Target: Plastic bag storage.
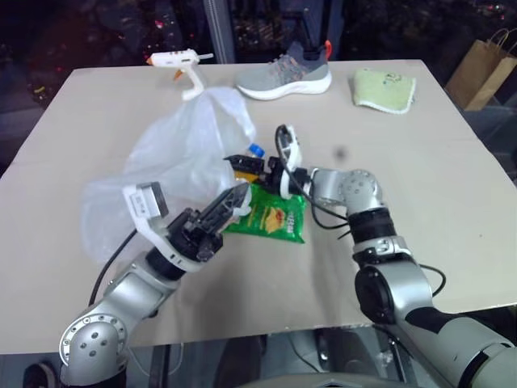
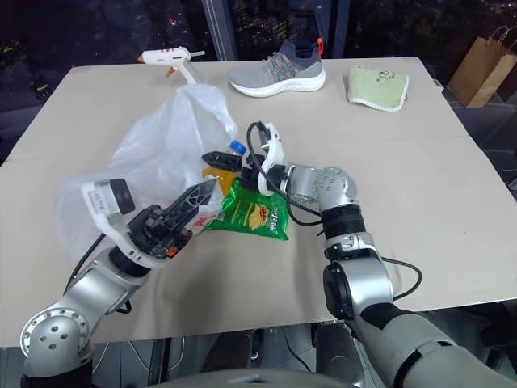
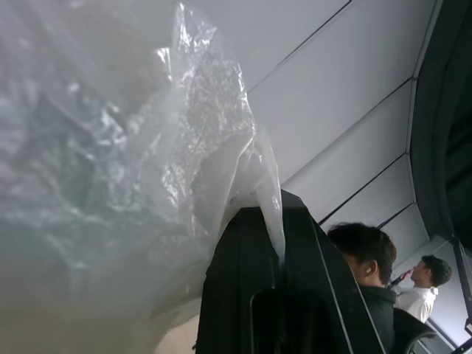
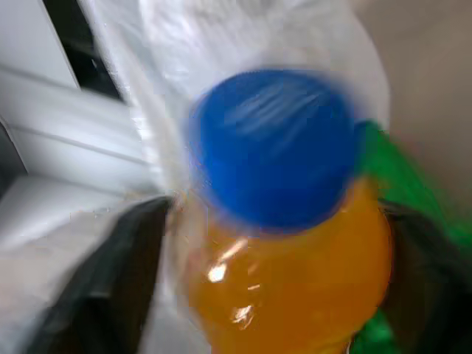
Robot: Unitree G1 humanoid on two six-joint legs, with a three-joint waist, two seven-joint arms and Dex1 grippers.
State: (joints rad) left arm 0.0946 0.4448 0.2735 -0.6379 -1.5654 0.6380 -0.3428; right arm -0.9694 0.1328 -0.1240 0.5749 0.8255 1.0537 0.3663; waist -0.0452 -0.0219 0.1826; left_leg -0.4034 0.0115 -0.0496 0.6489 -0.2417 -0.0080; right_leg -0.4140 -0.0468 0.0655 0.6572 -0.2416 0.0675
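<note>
Plastic bag [image 1: 174,162] lies crumpled on the counter [image 1: 420,162], its edge pinched in the closed left claw [image 1: 234,198]. Right claw [image 1: 246,167], fingers spread, straddles an orange bottle [image 4: 287,273] at the bag's mouth. Advice: hold the mouth lifted and taut while feeding the bottle in.

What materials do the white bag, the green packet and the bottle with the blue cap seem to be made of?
Plastic bag: thin translucent plastic film, crinkled and see-through. Green packet: likely glossy printed foil or plastic, since it reflects light. Bottle: probably clear glossy plastic showing orange liquid, with a highlight on it; its blue cap looks like opaque plastic.
</note>
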